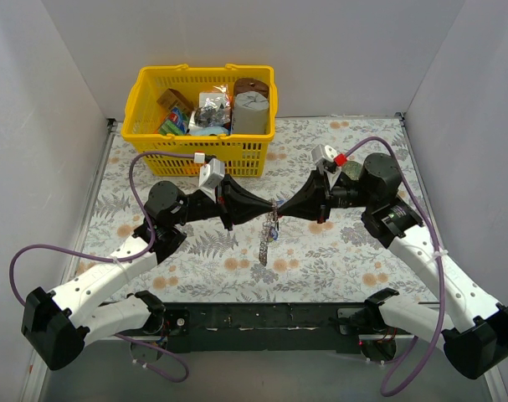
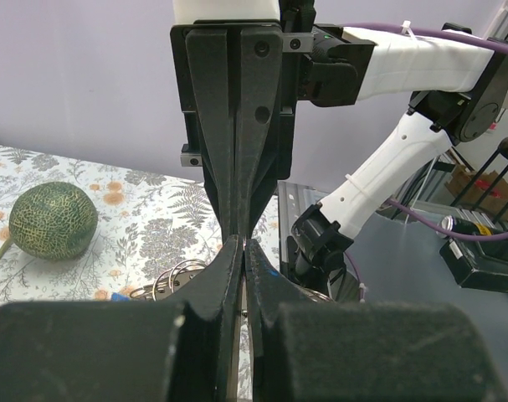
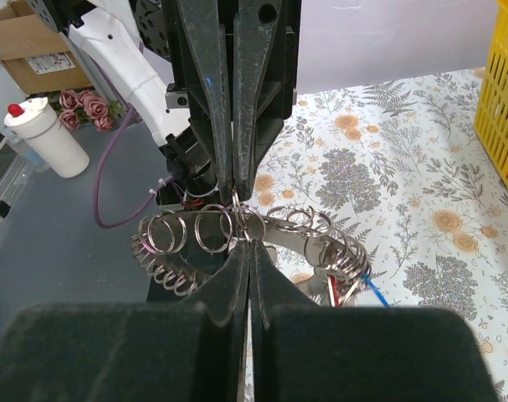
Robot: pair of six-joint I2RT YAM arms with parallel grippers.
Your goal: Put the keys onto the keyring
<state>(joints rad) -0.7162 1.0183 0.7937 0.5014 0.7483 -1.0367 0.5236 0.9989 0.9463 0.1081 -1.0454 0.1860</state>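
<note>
**Both claws pinched together on keyring, mid-table**

Top view: left claw and right claw meet tip to tip near the centre of the table. Left comes in from 9 o'clock, right from 3 o'clock. The keyring sits right at the meeting point and a metal string of links hangs from it toward 6 o'clock.

Right wrist view: this claw's fingers are together, closed on the near edge of the keyring's toothed silver band. The left claw comes down from 12 o'clock with its fingers also together and its tips on the top of the band, gripping it there. Many small wire loops hang along the band, mostly on the 9 o'clock side. The keys dangle under the band at about 4 o'clock. One red head is clear, with a blue bit just beside it at 3 o'clock. I cannot tell whether they are threaded on or only hanging against it.

Left wrist view: both claws are shut and touching at the tips, and the loops peek out at 8 o'clock of the tips. A green melon lies on the table at 9 o'clock, well apart.

A yellow basket of odds and ends sits at 11 o'clock of the claws in the top view.
</note>
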